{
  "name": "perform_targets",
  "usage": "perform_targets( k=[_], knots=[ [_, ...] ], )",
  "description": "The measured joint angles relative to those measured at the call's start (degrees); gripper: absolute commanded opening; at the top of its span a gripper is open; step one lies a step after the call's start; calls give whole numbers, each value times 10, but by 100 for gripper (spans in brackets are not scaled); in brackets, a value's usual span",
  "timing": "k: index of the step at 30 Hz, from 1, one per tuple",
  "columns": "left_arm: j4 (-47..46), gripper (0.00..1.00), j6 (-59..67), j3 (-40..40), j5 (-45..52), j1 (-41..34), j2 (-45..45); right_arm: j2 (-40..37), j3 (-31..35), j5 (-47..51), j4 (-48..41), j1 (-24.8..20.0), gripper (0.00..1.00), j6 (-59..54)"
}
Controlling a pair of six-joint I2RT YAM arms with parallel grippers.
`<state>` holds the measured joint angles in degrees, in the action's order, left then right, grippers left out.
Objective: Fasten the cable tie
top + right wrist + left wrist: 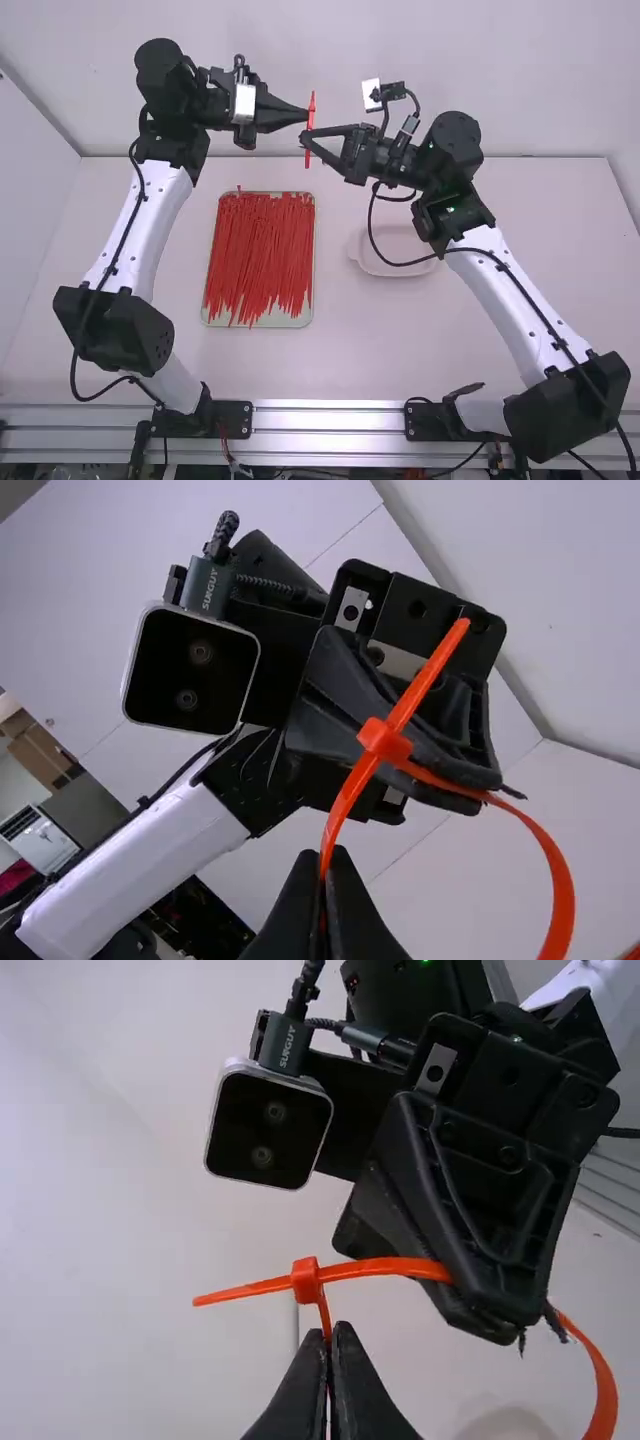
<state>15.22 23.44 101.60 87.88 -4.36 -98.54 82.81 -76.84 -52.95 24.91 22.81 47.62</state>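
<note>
Left gripper [303, 112], on the 9 o'clock side of the cable tie [311, 104], is clamped shut on its strap, holding it in the air at 1 o'clock from the tray [262, 323] of spare ties [260, 255]. Right gripper [314, 140], on the tie's 4 o'clock side, pinches the same strap, fingers closed. Tail [215, 1296] already pokes through the head [305, 1276] and the loop is loose, so this looks like the tightening step; next move probably needs a regrasp on the free tail and a pull while the other gripper steadies the head.
</note>
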Motion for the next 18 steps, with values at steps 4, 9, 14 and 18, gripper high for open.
perform_targets(
  k=[4,9,14,18],
  knots=[
    [-1,2,0,0,0,0,0,0,0,4,0,0,0,0],
    [-2,2,0,0,-3,-3,0,0,0,8,6,0,0,0],
    [-2,2,1,0,-9,-12,0,0,0,8,10,0,0,0],
    [0,2,5,0,-11,-13,0,0,1,7,11,0,0,-2]
  ],
)
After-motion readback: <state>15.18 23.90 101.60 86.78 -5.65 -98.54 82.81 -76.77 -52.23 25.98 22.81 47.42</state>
